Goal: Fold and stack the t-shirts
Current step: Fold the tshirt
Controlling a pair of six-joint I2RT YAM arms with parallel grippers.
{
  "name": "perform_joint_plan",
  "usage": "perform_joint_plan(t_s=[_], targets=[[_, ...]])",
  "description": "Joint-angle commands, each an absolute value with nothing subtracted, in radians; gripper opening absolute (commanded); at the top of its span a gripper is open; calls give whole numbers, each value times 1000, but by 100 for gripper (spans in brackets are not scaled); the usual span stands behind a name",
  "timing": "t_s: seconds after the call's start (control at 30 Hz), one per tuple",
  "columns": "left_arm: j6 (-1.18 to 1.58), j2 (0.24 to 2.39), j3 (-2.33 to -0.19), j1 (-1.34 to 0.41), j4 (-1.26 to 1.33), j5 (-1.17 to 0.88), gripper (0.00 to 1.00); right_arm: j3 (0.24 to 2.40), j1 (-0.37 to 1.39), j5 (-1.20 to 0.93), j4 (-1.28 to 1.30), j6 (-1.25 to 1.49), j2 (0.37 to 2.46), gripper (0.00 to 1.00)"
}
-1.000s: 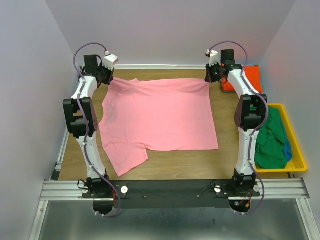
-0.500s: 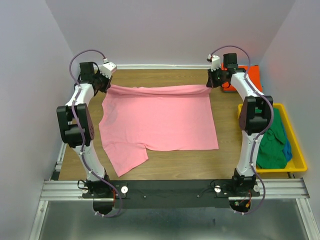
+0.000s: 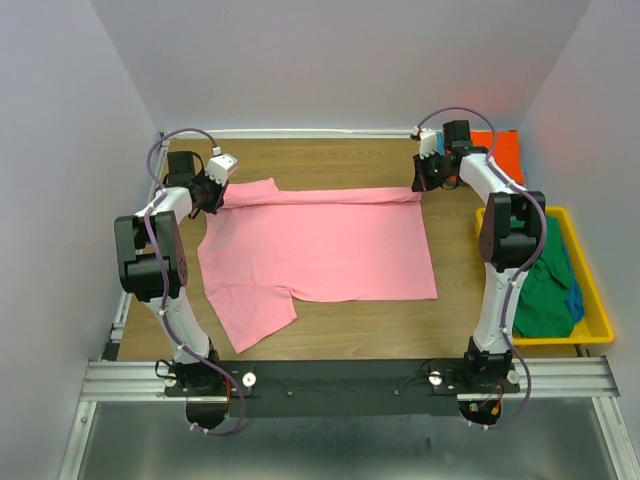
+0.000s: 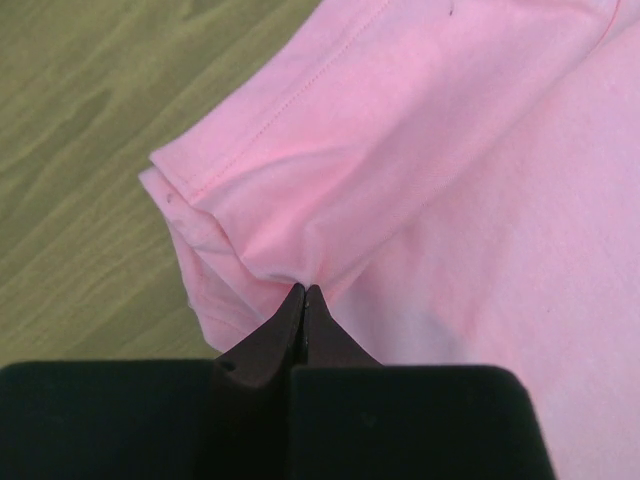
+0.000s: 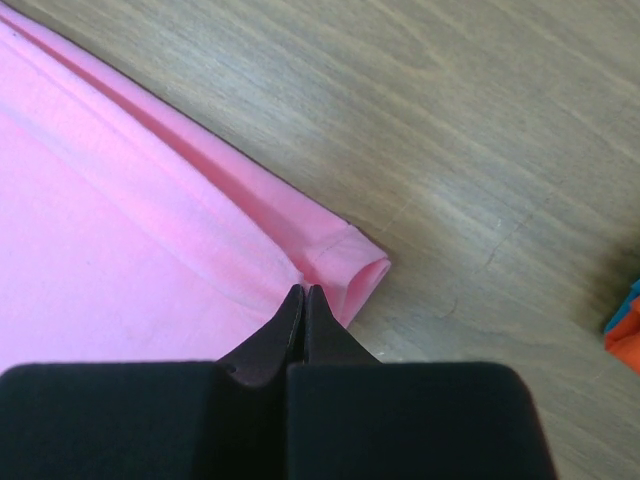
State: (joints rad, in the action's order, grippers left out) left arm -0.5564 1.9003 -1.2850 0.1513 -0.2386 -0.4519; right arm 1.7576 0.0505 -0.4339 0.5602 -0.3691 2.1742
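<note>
Left gripper (image 4: 303, 290): jaws are seen pressed together, the tips pinching a bunched fold at the far-left corner of the pink t-shirt (image 3: 320, 245); more than one layer appears to be gathered at the pinch. Right gripper (image 5: 303, 290): likewise clenched, with the rolled far-right corner of the same shirt nipped at the very tips, so only a thin bite of cloth is taken. Risks as judged: the right corner could be lost if the cloth is pulled taut or lifted quickly, the bite being shallow. At the left, the bunched layers could slip unevenly and a crooked fold line could result. If the two arms were not carried at the same pace toward the near edge of the table (image 3: 330, 152), the fold could be skewed. The loose sleeve could be dragged or trapped beneath. Shirt noted as plain pink and soft, spread flat over the middle of the table. Its far edge is turned over into a narrow band between the two grippers, light wrinkles are seen at the left, and one sleeve is splayed toward the near-left corner. An orange t-shirt (image 3: 503, 152) lies at the far-right corner. A green t-shirt (image 3: 540, 285) and a blue one (image 3: 575, 300) are heaped in the yellow bin (image 3: 587, 262) along the right edge.
</note>
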Motion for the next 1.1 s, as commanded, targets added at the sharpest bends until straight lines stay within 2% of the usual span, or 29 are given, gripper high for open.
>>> perform_joint_plan(t_s=[0.0, 0.47, 1.07], targets=[[-554, 1900, -1259, 160, -204, -390, 0, 1721, 46, -445, 563, -390, 2171, 1], [-541, 1901, -1361, 173, -262, -387, 0, 1767, 38, -402, 566, -383, 2145, 1], [-662, 1959, -1305, 179, -313, -391, 0, 1623, 38, -422, 566, -449, 2143, 2]])
